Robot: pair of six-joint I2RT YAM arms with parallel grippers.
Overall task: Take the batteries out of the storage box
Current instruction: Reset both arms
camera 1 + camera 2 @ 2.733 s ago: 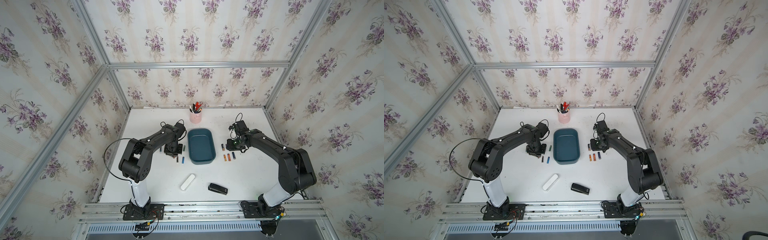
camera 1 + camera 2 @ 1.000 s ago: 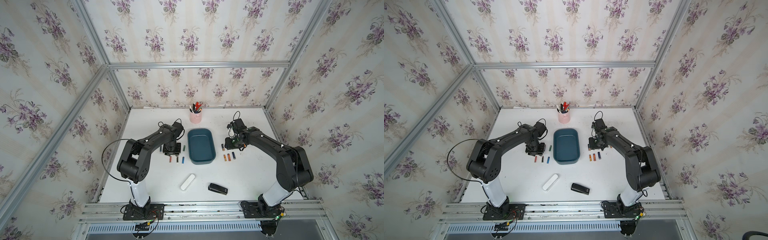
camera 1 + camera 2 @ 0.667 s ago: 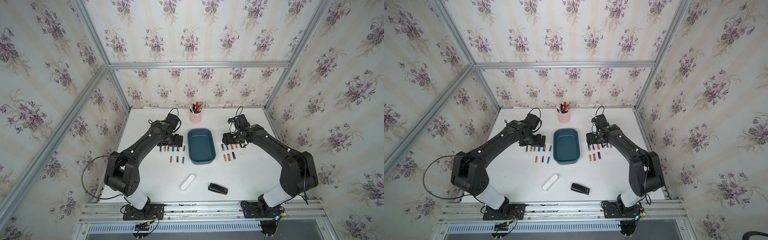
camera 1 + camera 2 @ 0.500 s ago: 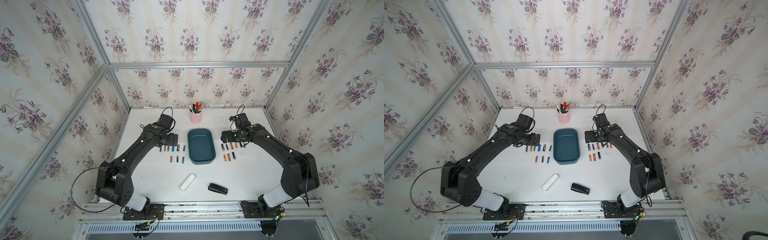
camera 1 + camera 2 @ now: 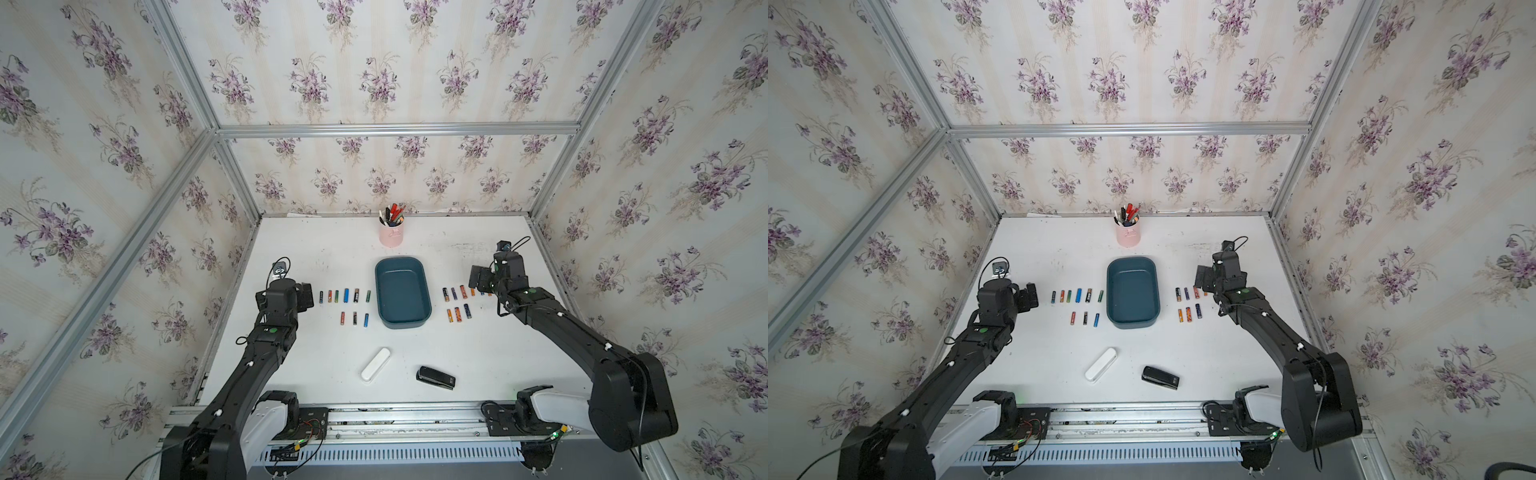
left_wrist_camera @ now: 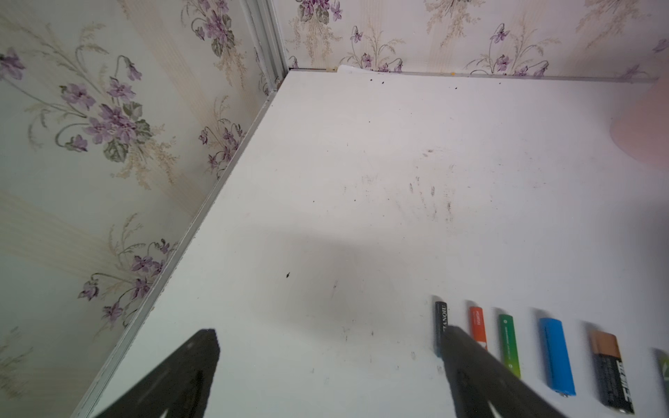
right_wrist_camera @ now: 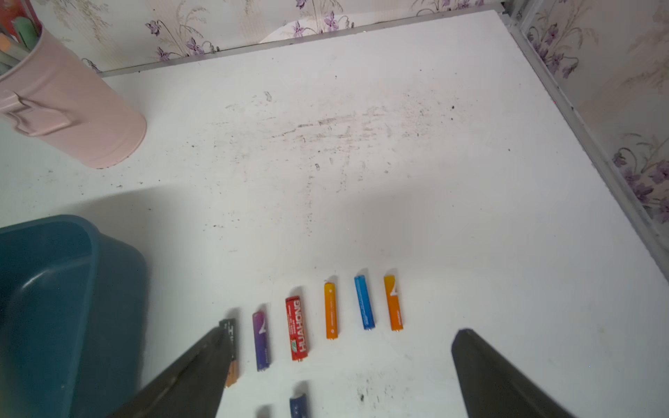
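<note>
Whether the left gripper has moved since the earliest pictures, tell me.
Yes. The left gripper has drawn away from the storage box toward the side wall, and is now past the outer end of the batteries.

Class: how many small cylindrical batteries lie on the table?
18 batteries: nine left of the dark teal plastic storage box, a row of six and three nearer; nine likewise on its right. The right gripper may hide more.

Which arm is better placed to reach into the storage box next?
Right, probably: the right gripper hangs nearer the box, jaws open; the left gripper sits beyond a row of batteries. The box looks empty, though.
</note>
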